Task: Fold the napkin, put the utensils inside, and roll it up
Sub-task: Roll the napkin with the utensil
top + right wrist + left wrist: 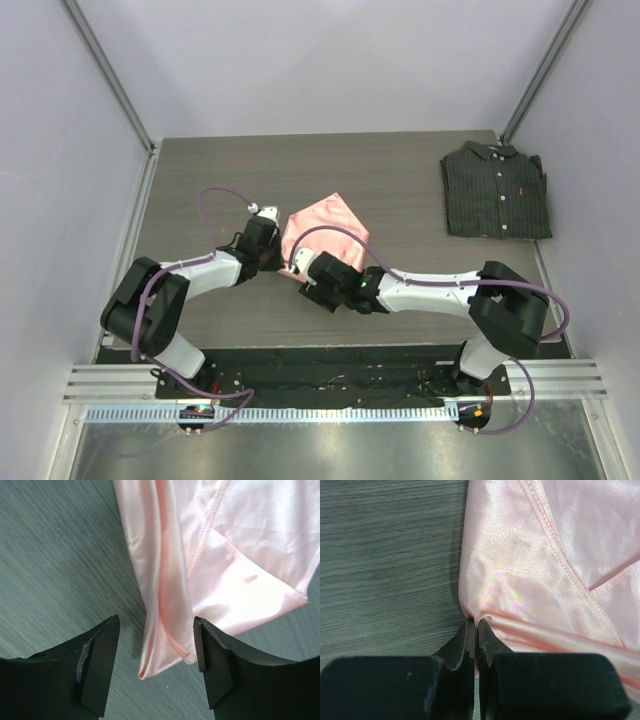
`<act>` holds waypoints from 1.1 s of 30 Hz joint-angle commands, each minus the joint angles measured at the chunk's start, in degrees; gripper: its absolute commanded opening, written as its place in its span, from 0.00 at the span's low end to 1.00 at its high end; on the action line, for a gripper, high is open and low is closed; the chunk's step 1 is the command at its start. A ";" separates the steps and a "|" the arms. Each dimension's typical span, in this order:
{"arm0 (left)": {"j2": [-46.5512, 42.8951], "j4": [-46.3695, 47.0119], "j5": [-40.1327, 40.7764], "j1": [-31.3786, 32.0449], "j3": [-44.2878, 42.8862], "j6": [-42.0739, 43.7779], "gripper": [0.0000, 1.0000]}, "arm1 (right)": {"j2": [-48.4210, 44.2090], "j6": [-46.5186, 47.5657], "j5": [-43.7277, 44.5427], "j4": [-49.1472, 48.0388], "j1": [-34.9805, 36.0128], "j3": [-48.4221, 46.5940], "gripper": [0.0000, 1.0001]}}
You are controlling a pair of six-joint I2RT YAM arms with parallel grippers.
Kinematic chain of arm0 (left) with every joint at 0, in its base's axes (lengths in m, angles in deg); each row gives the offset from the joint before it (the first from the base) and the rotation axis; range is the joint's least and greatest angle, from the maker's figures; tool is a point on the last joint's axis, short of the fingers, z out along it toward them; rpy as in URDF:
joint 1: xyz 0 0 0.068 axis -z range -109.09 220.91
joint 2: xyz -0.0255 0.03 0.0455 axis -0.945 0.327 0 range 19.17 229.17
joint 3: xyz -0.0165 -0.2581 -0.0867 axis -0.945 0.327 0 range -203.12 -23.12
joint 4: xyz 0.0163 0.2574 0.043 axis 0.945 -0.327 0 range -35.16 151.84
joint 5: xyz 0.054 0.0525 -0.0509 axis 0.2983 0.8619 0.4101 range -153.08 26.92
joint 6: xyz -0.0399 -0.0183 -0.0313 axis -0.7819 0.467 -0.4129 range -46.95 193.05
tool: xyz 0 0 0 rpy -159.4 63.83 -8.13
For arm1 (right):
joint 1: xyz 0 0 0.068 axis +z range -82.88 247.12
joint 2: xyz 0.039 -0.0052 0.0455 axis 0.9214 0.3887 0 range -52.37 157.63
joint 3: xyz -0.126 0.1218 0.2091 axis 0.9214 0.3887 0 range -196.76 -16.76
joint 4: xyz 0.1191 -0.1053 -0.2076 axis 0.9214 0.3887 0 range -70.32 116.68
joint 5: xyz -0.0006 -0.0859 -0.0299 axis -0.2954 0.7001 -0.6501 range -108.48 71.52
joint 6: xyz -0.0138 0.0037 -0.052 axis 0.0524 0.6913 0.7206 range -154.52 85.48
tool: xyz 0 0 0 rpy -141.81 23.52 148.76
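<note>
The salmon-pink satin napkin (325, 231) lies folded near the middle of the table. My left gripper (268, 252) is shut on the napkin's near-left edge; the left wrist view shows the cloth (540, 575) pinched between the closed fingertips (468, 632). My right gripper (308, 281) is open at the napkin's near corner; in the right wrist view the rolled corner of the cloth (167, 630) lies between the spread fingers (102, 650), not touched. The fork is not in view.
A dark pinstriped folded shirt (496, 190) lies at the table's back right. Grey walls with metal posts enclose the table. The arm bases sit on a metal rail (330, 380) at the near edge.
</note>
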 commanded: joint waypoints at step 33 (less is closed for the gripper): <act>-1.23 -14.12 5.22 -0.39 -5.23 1.89 0.00 | 10.18 -4.32 -45.96 15.56 -12.13 -10.13 0.04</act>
